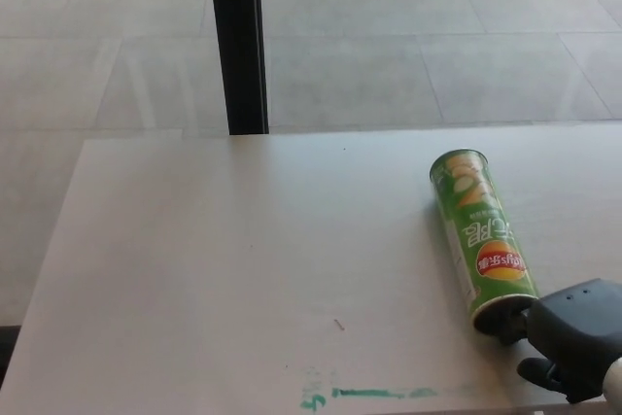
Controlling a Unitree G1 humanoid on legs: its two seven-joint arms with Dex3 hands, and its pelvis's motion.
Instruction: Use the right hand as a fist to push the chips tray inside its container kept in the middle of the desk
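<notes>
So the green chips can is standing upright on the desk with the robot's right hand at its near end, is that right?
Not quite. The head view shows the green chips can lying on its side on the desk, not upright. The rest holds: the right hand is at its near end.

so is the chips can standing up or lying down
Lying down: the green chips can rests on its side on the desk, its near end against the right hand.

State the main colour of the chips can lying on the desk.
Green, with a red-and-yellow logo; chips can, head view.
</notes>
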